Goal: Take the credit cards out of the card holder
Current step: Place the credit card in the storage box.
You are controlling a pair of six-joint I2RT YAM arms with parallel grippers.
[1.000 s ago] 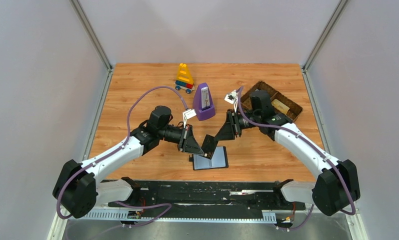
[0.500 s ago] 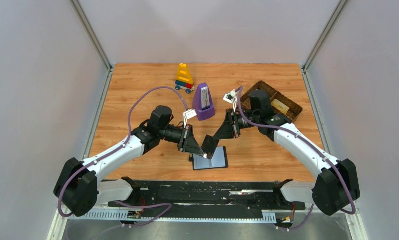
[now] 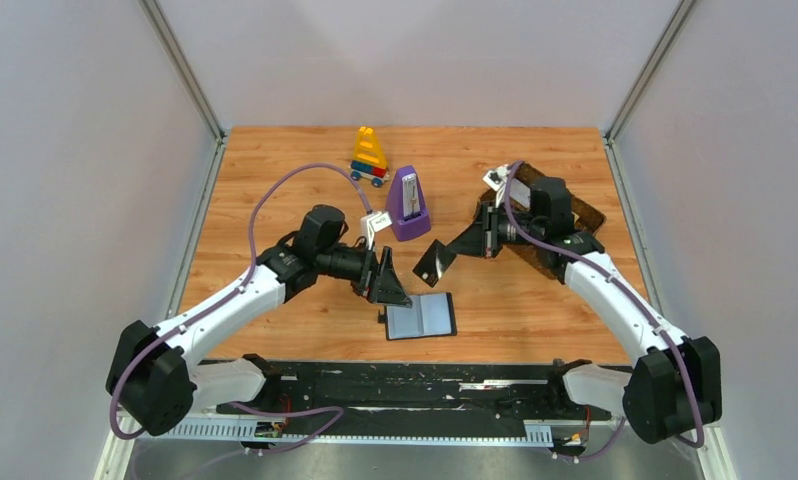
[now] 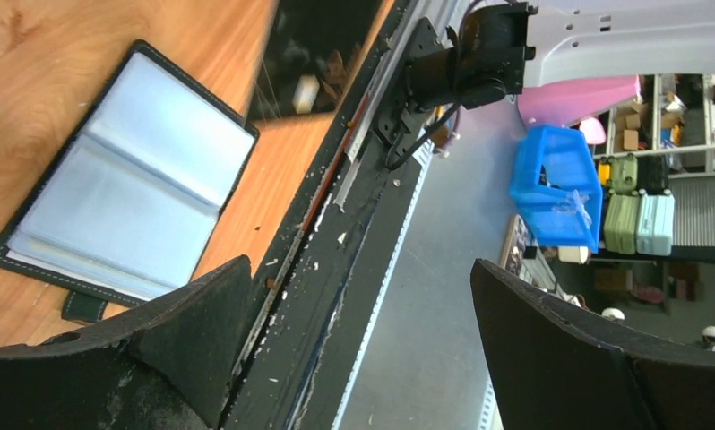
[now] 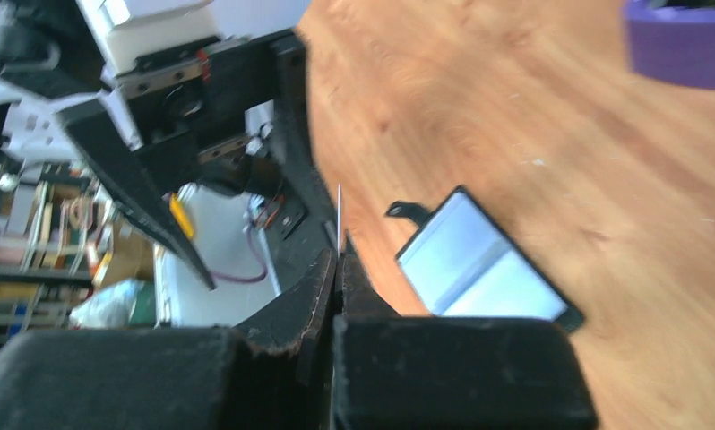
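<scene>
The card holder (image 3: 421,316) lies open and flat near the table's front edge, showing two grey-blue panels inside a black rim; it also shows in the left wrist view (image 4: 130,215) and the right wrist view (image 5: 484,269). My right gripper (image 3: 453,250) is shut on a dark credit card (image 3: 433,263), held in the air above and behind the holder. In the right wrist view the card (image 5: 339,215) shows only as a thin edge sticking out of the shut jaws (image 5: 338,255). My left gripper (image 3: 393,292) hangs open just left of the holder, with nothing between its fingers (image 4: 363,296).
A purple metronome (image 3: 408,204) stands behind the grippers, and a toy of coloured blocks (image 3: 369,156) beyond it. A brown woven tray (image 3: 575,212) sits at the back right, partly under my right arm. The black rail (image 3: 415,382) runs along the table's near edge.
My left gripper has opened and let go of the dark card. My right gripper has shut on the card and carried it up and to the right, away from the holder.
</scene>
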